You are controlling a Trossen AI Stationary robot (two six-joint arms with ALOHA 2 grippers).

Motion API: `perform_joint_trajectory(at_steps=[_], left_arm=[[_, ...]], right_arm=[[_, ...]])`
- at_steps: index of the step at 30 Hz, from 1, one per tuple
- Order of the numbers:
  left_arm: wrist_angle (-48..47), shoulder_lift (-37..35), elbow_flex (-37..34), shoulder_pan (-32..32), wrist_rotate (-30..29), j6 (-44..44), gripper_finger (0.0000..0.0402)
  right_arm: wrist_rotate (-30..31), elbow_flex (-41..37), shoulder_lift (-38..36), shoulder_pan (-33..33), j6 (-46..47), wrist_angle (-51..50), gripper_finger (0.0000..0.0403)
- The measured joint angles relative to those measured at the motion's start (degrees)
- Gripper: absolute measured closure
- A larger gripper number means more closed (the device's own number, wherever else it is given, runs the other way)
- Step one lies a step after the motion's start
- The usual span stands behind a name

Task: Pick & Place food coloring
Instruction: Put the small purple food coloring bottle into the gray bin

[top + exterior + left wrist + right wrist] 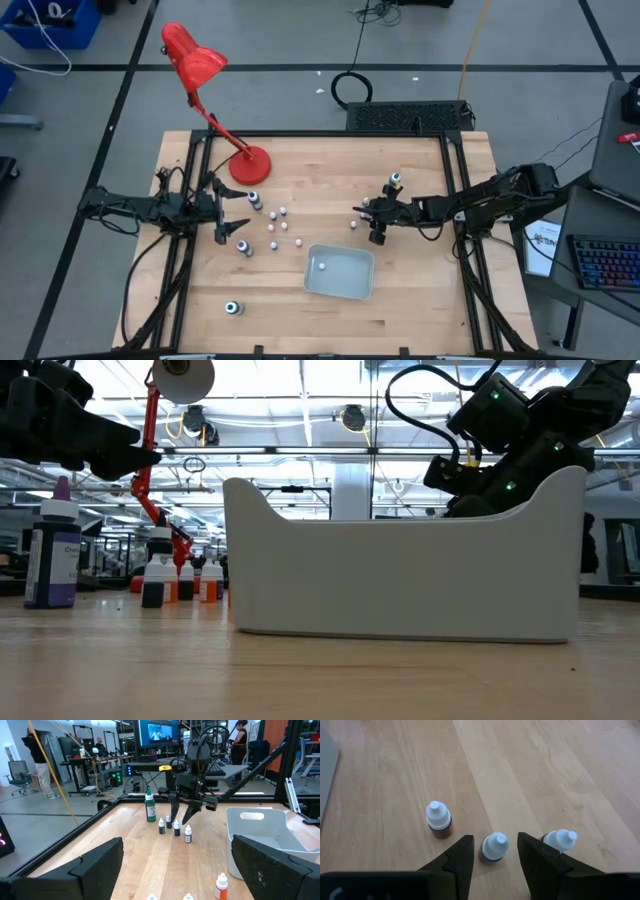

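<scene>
While both arms reach over the bench [400, 300], the tray [340, 272] serves as landmark for all that follows.

Tray: pale blue-grey, rectangular, near the bench's middle; one small white-topped vial [322, 266] lies inside it, by the wall on the left arm's side.

Right claw [494, 851]: fingers apart, hanging low over the bench on the tray's right-arm side and a little toward the lamp's edge. Its wrist view shows a white-capped vial [495, 845] standing between the two fingers, neither finger visibly touching it. A second vial [438, 816] and a third [559, 840] stand just beside, one to each side.

Green bottle [395, 180]: upright, beyond the right claw from the tray, well apart from it.

Left claw [238, 212]: fingers spread wide, empty, held above the bench well off the tray's other side.

Loose vials [283, 226]: a scatter of tiny white tops between the left claw and the tray, all standing on the wood.

Larger bottles: one [255, 201] close by the lamp base, one [244, 246] just past the left claw's fingertips, one [233, 308] alone toward the bench's near edge, well apart from the tray.

Lamp [205, 75]: red, base on the bench at the far side from the tray, behind the left claw.

Low view: tray wall [400, 575] takes up the middle and right of the frame; a purple bottle [52, 555] stands off to its side.
</scene>
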Motion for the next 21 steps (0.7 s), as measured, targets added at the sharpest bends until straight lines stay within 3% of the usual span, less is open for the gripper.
perform_joint_trajectory(at_steps=[21], left_arm=[[0.0, 0.0, 0.0, 0.0, 0.0, 0.0, 0.0036]], right_arm=[[0.1, 0.1, 2.4, -0.1, -0.3, 2.4, 0.0259]])
